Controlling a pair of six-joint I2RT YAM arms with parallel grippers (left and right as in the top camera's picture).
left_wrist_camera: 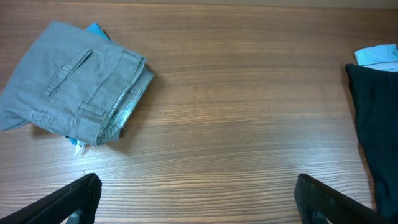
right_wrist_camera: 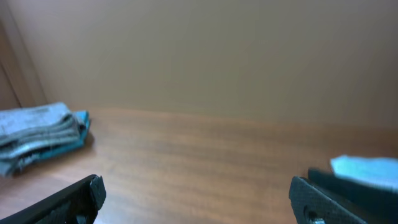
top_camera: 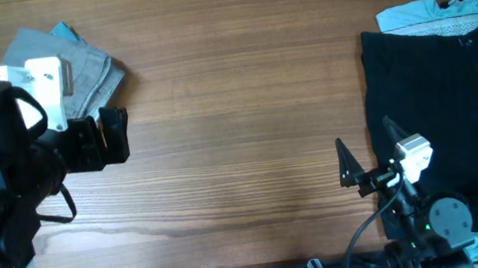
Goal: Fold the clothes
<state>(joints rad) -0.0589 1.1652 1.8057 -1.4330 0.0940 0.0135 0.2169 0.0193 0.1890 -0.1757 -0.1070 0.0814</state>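
L gripper wide open, empty; R gripper same; grey shorts folded, untouched

Overhead: table viewed straight down, grey shorts framed top left. Left wrist: tilted down, grey shorts viewed close. Right wrist: held low, near-level, grey shorts seen far off. Grey shorts shared by all three views.

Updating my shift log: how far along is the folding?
Done: the grey shorts lie folded at the left of the table, atop something blue. In hand: nothing; left end effector and right end effector stand open, empty. Left: perhaps the black garment spread out at right.
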